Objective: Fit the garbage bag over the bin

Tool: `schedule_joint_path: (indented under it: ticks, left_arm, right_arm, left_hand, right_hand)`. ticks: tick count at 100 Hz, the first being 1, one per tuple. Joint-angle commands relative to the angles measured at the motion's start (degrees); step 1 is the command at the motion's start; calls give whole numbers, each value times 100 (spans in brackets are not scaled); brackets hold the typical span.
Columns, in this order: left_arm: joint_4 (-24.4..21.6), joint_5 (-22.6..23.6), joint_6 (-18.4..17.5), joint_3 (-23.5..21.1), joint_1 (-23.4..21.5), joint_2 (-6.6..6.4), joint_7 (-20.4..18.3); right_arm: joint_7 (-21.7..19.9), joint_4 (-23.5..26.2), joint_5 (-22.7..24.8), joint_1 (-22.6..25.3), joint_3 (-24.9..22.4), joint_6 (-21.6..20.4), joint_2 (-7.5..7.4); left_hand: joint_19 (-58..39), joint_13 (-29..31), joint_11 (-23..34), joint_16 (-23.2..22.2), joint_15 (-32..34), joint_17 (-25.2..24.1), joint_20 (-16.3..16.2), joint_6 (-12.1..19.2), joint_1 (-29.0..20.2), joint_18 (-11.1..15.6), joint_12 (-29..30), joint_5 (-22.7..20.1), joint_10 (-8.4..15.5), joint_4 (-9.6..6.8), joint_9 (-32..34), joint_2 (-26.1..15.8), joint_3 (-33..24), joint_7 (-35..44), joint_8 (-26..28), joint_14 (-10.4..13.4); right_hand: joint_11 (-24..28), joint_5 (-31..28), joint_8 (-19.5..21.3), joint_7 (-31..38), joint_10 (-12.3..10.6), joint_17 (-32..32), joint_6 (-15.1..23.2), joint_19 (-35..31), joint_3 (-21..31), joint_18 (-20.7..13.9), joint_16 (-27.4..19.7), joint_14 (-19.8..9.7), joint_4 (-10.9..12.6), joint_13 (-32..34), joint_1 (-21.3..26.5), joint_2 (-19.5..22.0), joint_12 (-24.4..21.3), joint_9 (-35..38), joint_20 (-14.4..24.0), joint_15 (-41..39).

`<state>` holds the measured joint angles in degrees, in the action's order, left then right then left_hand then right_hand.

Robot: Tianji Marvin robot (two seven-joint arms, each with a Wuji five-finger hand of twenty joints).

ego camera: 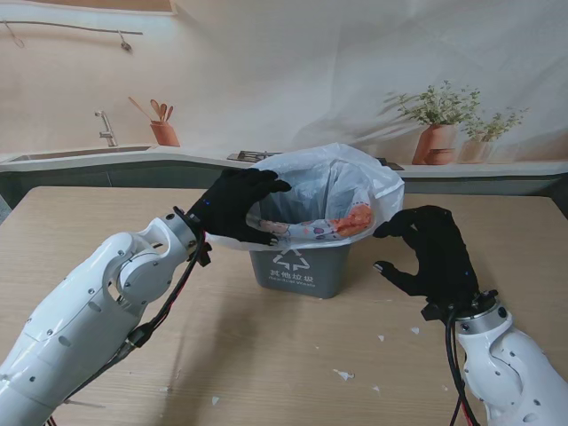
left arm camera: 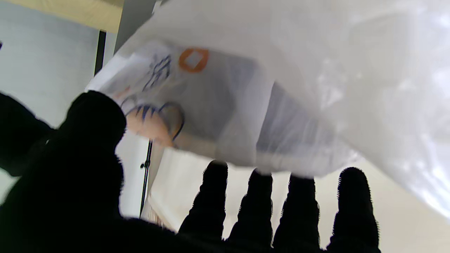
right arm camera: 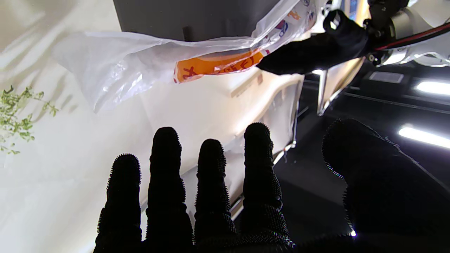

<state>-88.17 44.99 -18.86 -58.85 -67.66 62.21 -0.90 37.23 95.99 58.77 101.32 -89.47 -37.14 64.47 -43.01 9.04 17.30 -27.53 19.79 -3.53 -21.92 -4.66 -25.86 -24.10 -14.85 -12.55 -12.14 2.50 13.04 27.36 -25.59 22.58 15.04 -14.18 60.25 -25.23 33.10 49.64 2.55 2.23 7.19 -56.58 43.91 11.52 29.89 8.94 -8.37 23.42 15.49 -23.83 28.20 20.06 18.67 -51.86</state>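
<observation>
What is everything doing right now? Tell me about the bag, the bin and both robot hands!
garbage bag: opened up, draped in and over the bin's top, edges loose and puffed, not pulled down snug.
bin: upright on the table, its mouth lined by the bag.
left hand: at the bag's left rim, fingers reaching over it; not gripping it.
right hand: open, fingers spread, beside the bag's right edge, holding nothing.

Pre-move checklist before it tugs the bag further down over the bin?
1. Left hand gripping garbage bag edge: not ok, fingers open over the rim.
2. Right hand holding bag: not ok, fingers apart, beside the bag.
3. Bag mouth open over bin: ok.
4. Bag hem below the rim all round: cannot tell, far side hidden.
5. Bin upright on table: ok.
</observation>
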Motion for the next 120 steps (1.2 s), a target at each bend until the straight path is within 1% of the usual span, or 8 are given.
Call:
schedule_joint_path:
  ticks: [1, 19, 40, 67, 74, 79, 105, 120]
  left_arm:
    - [-278, -29, -60, -120, -133, 19, 5]
    - [-870, -396, -10, -620, -598, 56, 35]
    - [-1506, -527, -38, -1353, -1406, 39, 41]
    - [-1988, -556, -242, -2175, -2583, 83, 397]
    - [-2033, -515, -286, -2326, -2855, 108, 572]
    - [-2029, -480, -329, -2415, -3003, 120, 659]
    - [-1814, -701, -119, -2477, -3409, 179, 856]
    - [-1530, -887, 84, -2301, -3446, 204, 911]
  right_arm:
    - [-63, 153, -44, 41, -30, -12, 56]
    - [-364, 443, -379, -29, -27, -51, 118]
    - [-1272, 787, -1235, -51, 72, -42, 164]
    - [-2012, 1129, -2583, 237, 344, 525, 205]
    - [-2071, 1185, -2970, 360, 396, 724, 235]
    - [-2088, 1227, -3229, 455, 431, 844, 260]
    - [-1992, 1134, -3751, 857, 532, 1353, 335]
    - [-2665, 1057, -4234, 924, 451, 1514, 232]
  left_hand:
    - [226, -270, -325, 143, -195, -117, 17, -139, 147, 82, 208, 253, -219, -7, -228, -235, 288, -232, -143, -78]
    - [313, -298, -233, 200, -208, -123, 94, -512, 72, 109, 171, 206, -182, -105, -188, -657, 638, -317, -202, -92]
    - [44, -94, 567, 94, 47, 4, 35, -979, 25, 96, -282, 19, 74, -191, -125, -982, 703, -375, -226, -55]
    - [438, -378, -188, 373, -152, -106, 268, -1301, 51, 137, 129, 7, -231, -121, -202, -802, 448, -684, -373, -84]
    - [489, -387, -204, 398, -150, -111, 296, -1340, 75, 135, 142, -20, -272, -110, -193, -796, 426, -702, -384, -103]
    - [490, -362, -157, 400, -119, -80, 299, -1371, 84, 144, 120, -40, -263, -105, -166, -787, 409, -714, -390, -98]
    - [477, -354, 236, 355, 4, -70, 295, -1444, 112, 174, -100, -137, -207, -60, -156, -711, 186, -784, -421, -130]
    - [434, -400, 159, 347, -10, -102, 270, -1468, 107, 195, -63, -129, -232, -43, -185, -707, 143, -809, -430, -132]
  right_hand:
    - [70, 202, 74, -9, 83, -124, -159, -52, -111, -152, -3, -20, 338, -186, 105, 252, -56, -25, 86, 90]
    - [-287, 574, -234, -377, 125, -136, -776, 14, -146, -188, -189, -61, 356, -271, 187, 459, -225, -159, 47, 468]
    - [-891, 831, -1017, -827, 140, 112, -1053, 1227, 5, -359, -732, -226, 340, -319, 94, 373, -472, -383, -467, 1597]
    - [-1779, 1273, -1829, -1023, 444, 263, -1315, 2457, 68, -41, -1305, -111, 267, -683, -321, 251, -828, -803, -544, 2757]
    - [-1852, 1353, -1935, -984, 522, 291, -1411, 2763, 46, -1, -1369, -74, 262, -757, -358, 232, -862, -874, -520, 2877]
    - [-1876, 1392, -2182, -883, 572, 411, -1434, 3414, 66, -1, -1405, -61, 251, -797, -363, 205, -889, -920, 143, 2920]
    - [-2022, 1228, -2217, -956, 780, 409, -1638, 3512, 297, 25, -1510, 48, 206, -738, -386, -15, -952, -765, 292, 3115]
    - [-2255, 1648, -2279, -1023, 711, 71, -1736, 3621, 74, -223, -1619, -85, 199, -1047, -347, 243, -1040, -1045, 495, 3335]
